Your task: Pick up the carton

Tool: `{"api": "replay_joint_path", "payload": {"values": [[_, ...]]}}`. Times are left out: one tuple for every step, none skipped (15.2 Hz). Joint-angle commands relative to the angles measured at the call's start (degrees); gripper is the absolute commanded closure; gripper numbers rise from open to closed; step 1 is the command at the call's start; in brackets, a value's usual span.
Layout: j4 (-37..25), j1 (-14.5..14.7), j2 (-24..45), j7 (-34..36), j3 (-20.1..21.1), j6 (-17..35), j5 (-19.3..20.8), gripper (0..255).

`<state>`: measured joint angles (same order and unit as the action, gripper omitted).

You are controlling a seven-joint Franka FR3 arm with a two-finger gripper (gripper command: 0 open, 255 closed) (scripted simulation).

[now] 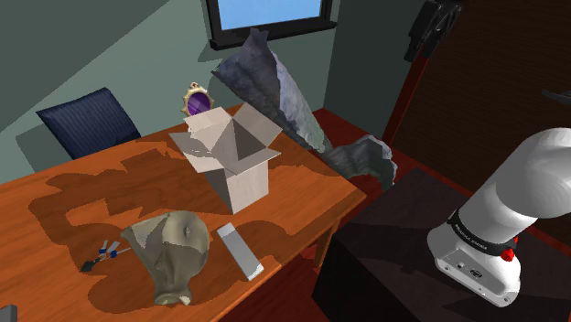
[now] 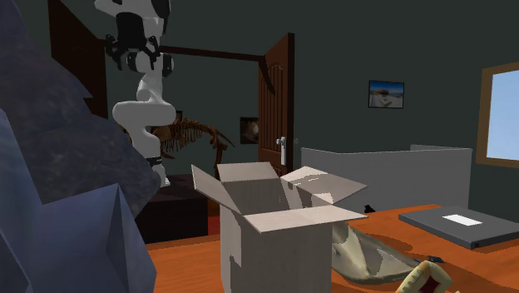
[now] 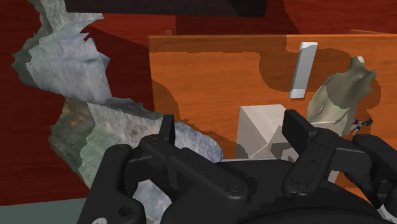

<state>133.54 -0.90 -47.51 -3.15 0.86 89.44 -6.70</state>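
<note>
The carton (image 1: 229, 155) is a pale box with its four flaps spread open. It stands upright on the wooden counter (image 1: 82, 197), toward the far edge in the shoulder view and near that view's right-hand corner. Just behind it, a small purple ornament in a gold frame (image 1: 195, 99) sits by the far edge. A tall, crumpled grey rock-like mass (image 1: 274, 91) rises beside the carton at the counter's corner. Toward the near edge lies an olive head-shaped bust (image 1: 174, 252). A flat grey slab (image 1: 240, 252) lies just beside the bust, and a small blue-and-red item (image 1: 105, 249) lies on its other side. A dark blue chair (image 1: 87, 123) stands beyond the counter. In the wrist view the hand (image 3: 232, 133) is well above the counter, its fingers (image 3: 167, 130) apart and gripping nothing. The carton (image 3: 261, 127) shows beyond them, untouched.
</note>
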Motion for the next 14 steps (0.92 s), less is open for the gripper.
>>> {"api": "replay_joint_path", "payload": {"values": [[0.00,0.00,0.00,0.00,0.00,0.00,0.00,0],[0.81,0.41,0.67,0.27,0.89,1.92,-0.43,0],[1.55,0.82,1.41,0.54,1.78,3.85,-0.84,0],[2.22,1.22,2.23,0.80,2.67,5.78,-1.24,0],[2.81,1.62,3.12,1.07,3.58,7.72,-1.61,0],[3.33,2.02,4.10,1.34,4.48,9.66,-1.95,0],[3.78,2.40,5.14,1.62,5.39,11.60,-2.27,0],[4.16,2.77,6.26,1.90,6.30,13.54,-2.56,0],[4.46,3.12,7.45,2.18,7.23,15.48,-2.82,0],[4.68,3.45,8.72,2.49,8.15,17.41,-3.03,0],[4.83,3.76,10.04,2.80,9.08,19.33,-3.20,0],[4.91,4.05,11.44,3.13,10.01,21.24,-3.32,0],[4.91,4.31,12.90,3.48,10.95,23.14,-3.39,0],[4.83,4.55,14.42,3.85,11.89,25.01,-3.40,0]]}}
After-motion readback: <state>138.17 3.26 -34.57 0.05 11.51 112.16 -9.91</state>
